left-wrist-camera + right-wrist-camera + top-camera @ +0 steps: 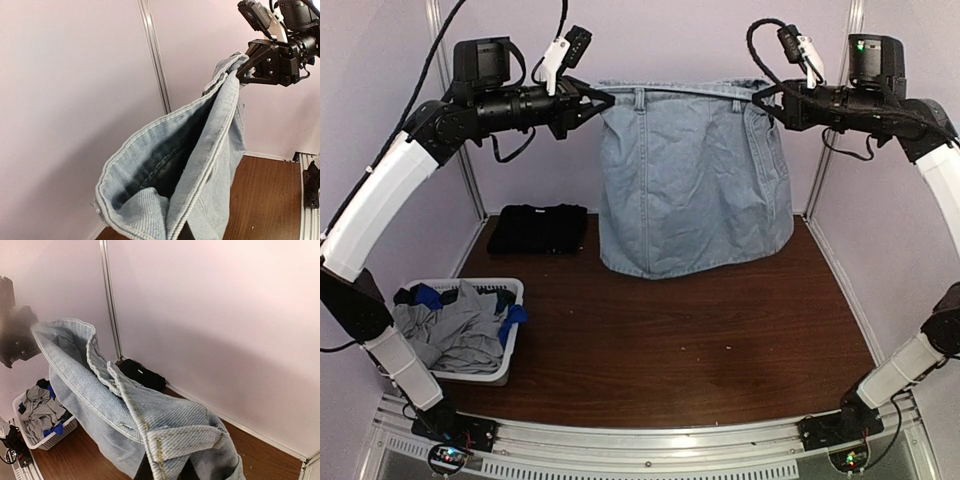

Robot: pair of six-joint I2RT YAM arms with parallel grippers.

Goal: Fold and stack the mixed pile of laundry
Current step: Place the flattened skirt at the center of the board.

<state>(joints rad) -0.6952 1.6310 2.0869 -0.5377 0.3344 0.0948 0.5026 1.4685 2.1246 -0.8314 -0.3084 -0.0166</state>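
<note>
A light-blue denim piece hangs spread in the air over the back of the table, its waistband pulled taut between both arms. My left gripper is shut on the band's left end and my right gripper is shut on its right end. In the left wrist view the denim covers my own fingers, and the right gripper pinches the far corner. The right wrist view shows the denim bunched over my fingers. The rest of the laundry pile, grey and bright-blue items, lies in the basket.
A folded black garment lies at the back left by the wall, also seen as the black garment in the right wrist view. The white slatted basket stands at the front left. The denim's hem hangs just above the brown tabletop.
</note>
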